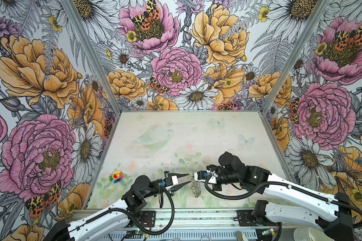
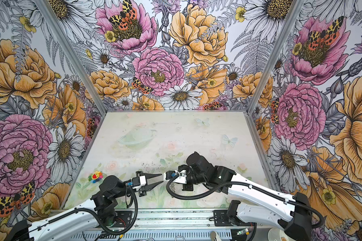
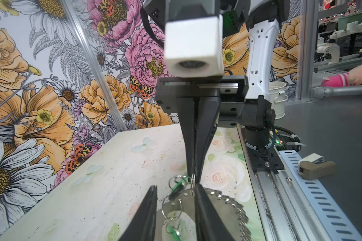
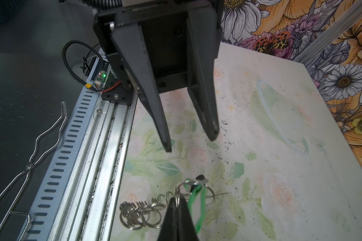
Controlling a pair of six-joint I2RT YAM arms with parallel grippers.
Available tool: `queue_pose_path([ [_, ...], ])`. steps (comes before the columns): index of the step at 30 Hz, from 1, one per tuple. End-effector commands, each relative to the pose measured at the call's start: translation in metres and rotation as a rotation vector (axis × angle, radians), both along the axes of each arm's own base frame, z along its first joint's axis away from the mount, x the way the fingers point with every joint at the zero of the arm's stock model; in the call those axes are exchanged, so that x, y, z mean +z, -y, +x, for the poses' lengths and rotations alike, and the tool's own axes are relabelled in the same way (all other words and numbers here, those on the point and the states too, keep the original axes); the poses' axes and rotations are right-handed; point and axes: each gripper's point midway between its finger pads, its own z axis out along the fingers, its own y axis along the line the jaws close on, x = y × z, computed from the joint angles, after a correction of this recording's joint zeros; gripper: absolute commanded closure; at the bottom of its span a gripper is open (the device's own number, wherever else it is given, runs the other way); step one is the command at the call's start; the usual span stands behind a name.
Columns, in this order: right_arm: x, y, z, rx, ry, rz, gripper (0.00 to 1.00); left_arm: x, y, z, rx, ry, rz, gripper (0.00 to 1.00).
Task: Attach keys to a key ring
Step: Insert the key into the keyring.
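My right pincer (image 1: 193,177) was shut tight, its two black fingers pinching one of the small silver wire rings (image 4: 138,212) on the key ring (image 1: 196,188), a flat grey metal plate with a row of such rings along its outer edge. The key ring hung from that grip over the near middle of the table (image 1: 196,135), a pale surface printed with faint flowers and butterflies. In both top views it showed almost edge-on, just below my right pincer's tip. I could not tell whether its lower edge touched the table.

The keys (image 3: 177,185), each joined to a bright green oblong plastic tag, sat against the grey plate. One was close under the pinched ring and the other lower down; whether they were fully threaded on I could not tell.

My left pincer (image 1: 189,178) stood open and held nothing, its pointed black fingers spread and facing my right pincer tip to tip, just beside the key ring. Whether a fingertip grazed the plate I could not tell.

A small rainbow-coloured flower toy (image 1: 116,176) lay on the table, well apart on my left
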Motion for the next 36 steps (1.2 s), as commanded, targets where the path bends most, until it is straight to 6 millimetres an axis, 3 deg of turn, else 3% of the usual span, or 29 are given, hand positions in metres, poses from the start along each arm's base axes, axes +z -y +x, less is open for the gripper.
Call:
queue_pose_path([
  [1, 0.018, 0.001, -0.004, 0.039, 0.004, -0.014, 1.0, 0.002, -0.005, 0.012, 0.074, 0.024, 0.016, 0.66],
  [8, 0.015, 0.0, -0.01, 0.098, -0.035, -0.079, 1.0, -0.012, 0.019, 0.0, -0.082, 0.048, 0.13, 0.58],
  [15, 0.011, 0.0, -0.013, 0.121, -0.041, -0.095, 1.0, -0.012, 0.022, -0.008, -0.138, 0.081, 0.159, 0.46],
  [18, 0.009, -0.001, -0.012, 0.121, -0.044, -0.103, 1.0, -0.012, 0.025, -0.018, -0.206, 0.067, 0.165, 0.45],
  [27, 0.009, -0.005, -0.015, 0.147, -0.063, -0.098, 1.0, -0.019, 0.036, -0.021, -0.279, 0.022, 0.204, 0.51],
  [36, 0.012, 0.002, -0.007, 0.1, -0.055, -0.089, 1.0, -0.035, 0.031, -0.017, -0.218, 0.002, 0.246, 0.71],
])
